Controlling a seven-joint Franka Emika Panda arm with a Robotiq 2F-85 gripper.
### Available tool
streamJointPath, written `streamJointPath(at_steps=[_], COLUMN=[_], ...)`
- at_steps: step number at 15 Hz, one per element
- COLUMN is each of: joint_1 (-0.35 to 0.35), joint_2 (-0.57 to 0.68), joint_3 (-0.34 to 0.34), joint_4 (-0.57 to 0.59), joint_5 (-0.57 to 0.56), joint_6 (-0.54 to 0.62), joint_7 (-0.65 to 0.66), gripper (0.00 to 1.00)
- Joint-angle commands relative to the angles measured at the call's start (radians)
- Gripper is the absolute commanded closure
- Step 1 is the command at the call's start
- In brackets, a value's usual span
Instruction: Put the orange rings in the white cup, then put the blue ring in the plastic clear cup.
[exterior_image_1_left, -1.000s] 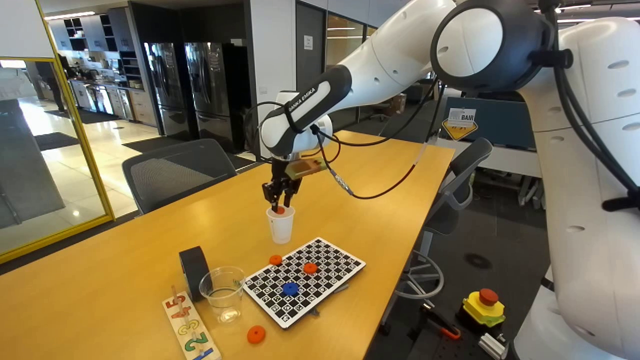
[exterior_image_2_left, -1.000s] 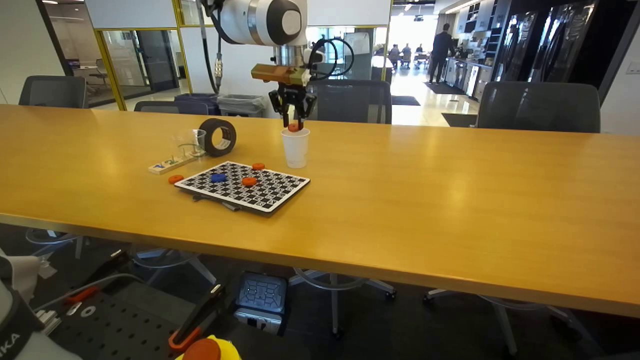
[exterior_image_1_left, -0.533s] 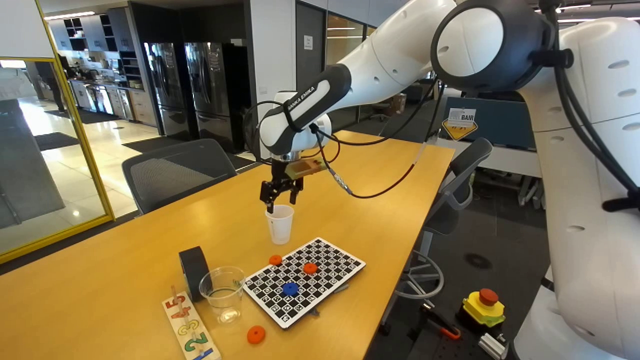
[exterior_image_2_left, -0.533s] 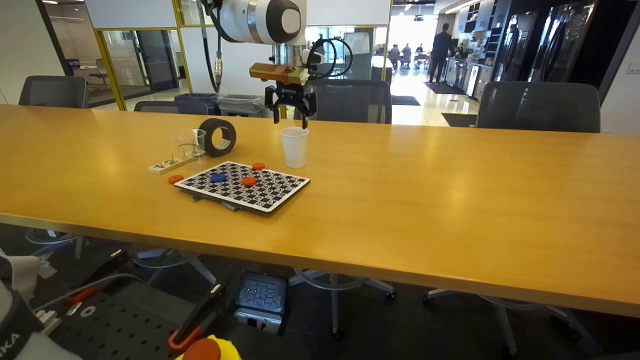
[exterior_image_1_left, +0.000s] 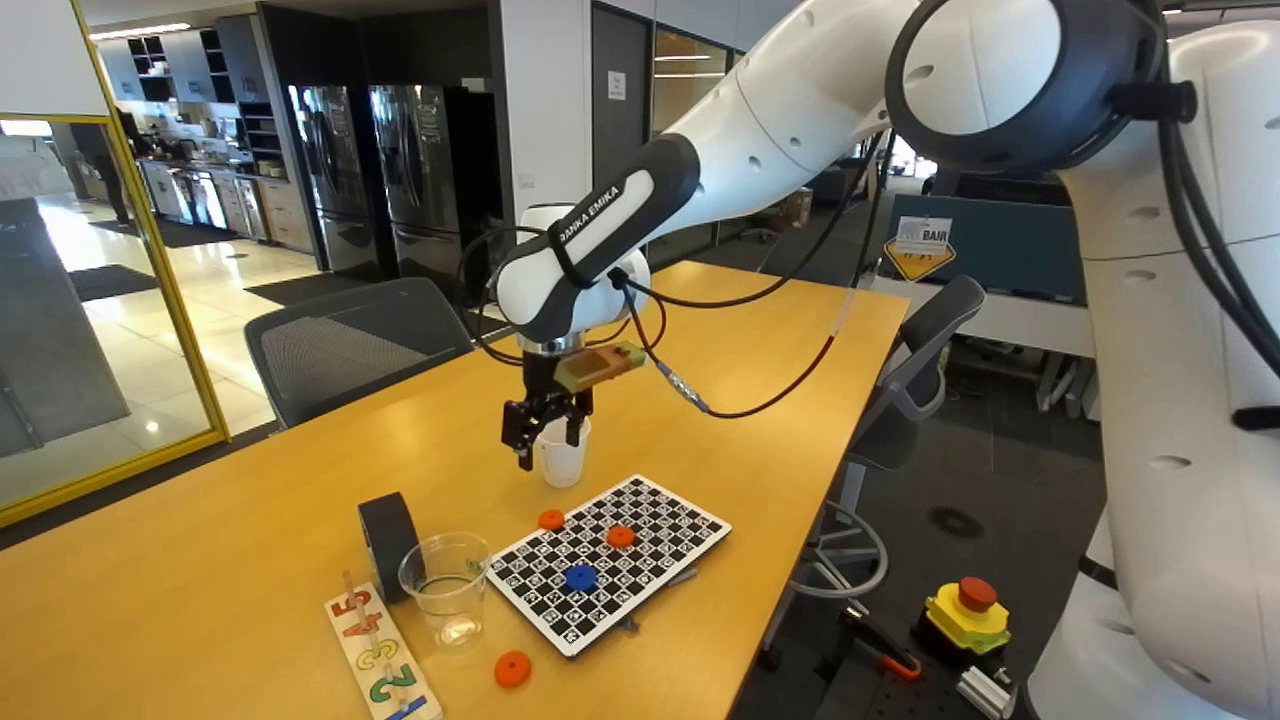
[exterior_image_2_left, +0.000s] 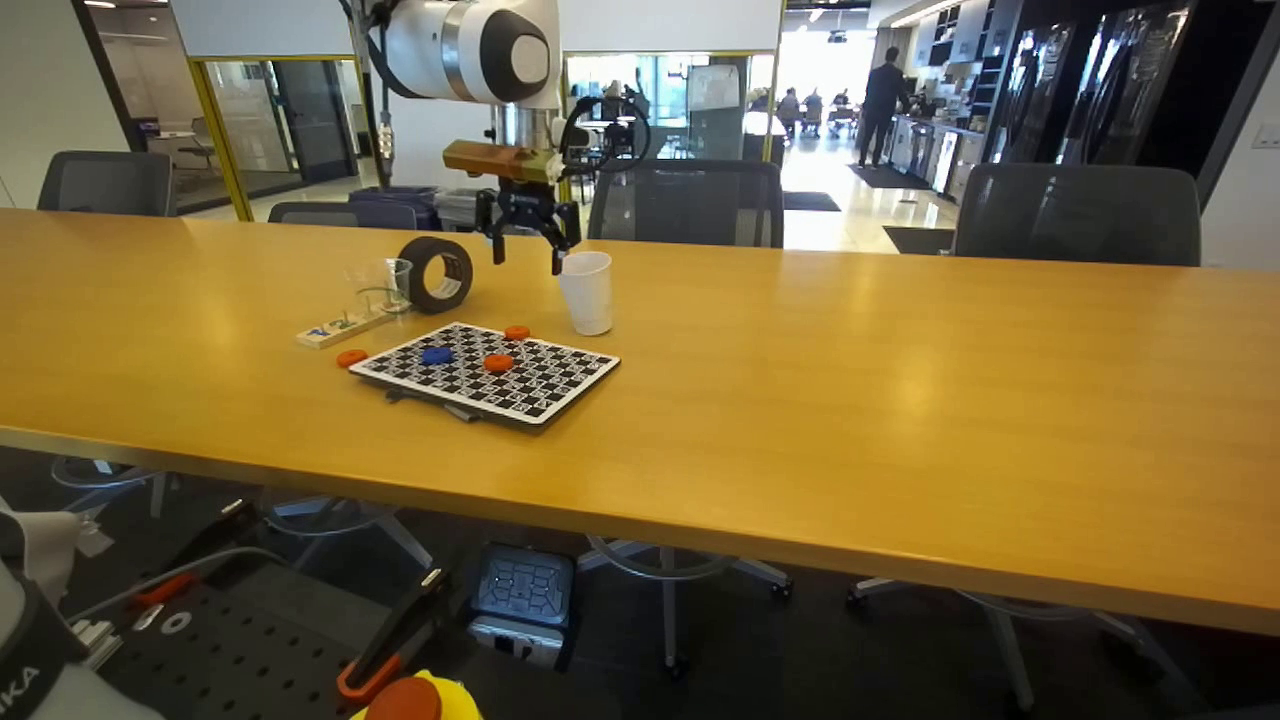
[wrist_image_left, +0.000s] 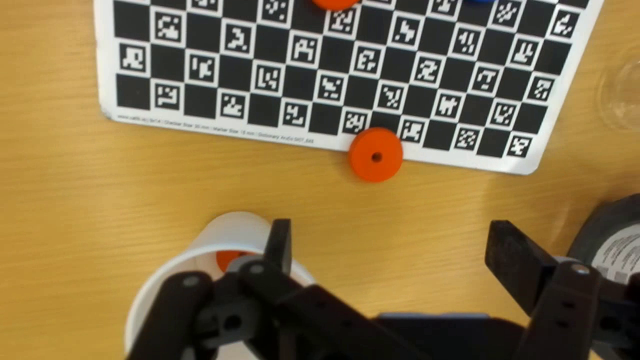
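My gripper (wrist_image_left: 390, 227) stands open with nothing between its fingers. One finger overlaps the rim of the white cup (exterior_image_2_left: 587, 298); whether they touch I cannot tell. The cup seems to lean slightly toward the gripper. Inside it, an orange ring (wrist_image_left: 227, 258) shows in the wrist view. Another orange ring (wrist_image_left: 376, 155) rests at the edge of the checkered board, a further orange ring (exterior_image_1_left: 621, 537) is on the board, and one more orange ring (exterior_image_1_left: 512, 669) lies on the table. The blue ring (exterior_image_1_left: 581, 578) is on the board. Beside the board stands the plastic clear cup (exterior_image_1_left: 448, 595).
The checkered board (exterior_image_2_left: 540, 395) lies flat in front of the white cup. A black tape roll (exterior_image_2_left: 437, 275) stands upright by the clear cup, along with a wooden number strip (exterior_image_1_left: 375, 650) with pegs. Chairs (exterior_image_2_left: 690, 200) line the table's far side.
The gripper has opened and let go of an orange ring, which has gone down into the white cup. The arm has then shifted from over the cup toward the tape roll.
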Motion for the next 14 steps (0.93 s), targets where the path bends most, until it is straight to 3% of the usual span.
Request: streamJointPath(at_steps=[1,6,14], joint_1=[0.044,0.074,0.077], joint_2=[-0.094,-0.098,0.005], joint_3=[-0.002,-0.002,-0.025], joint_4=[-0.126,-0.157,-0.099], joint_5=[-0.020,-0.017,-0.021], joint_6=[0.022,0.022,0.095], joint_7=[0.075,0.138,0.212], gripper=[0.00,0.00,0.00])
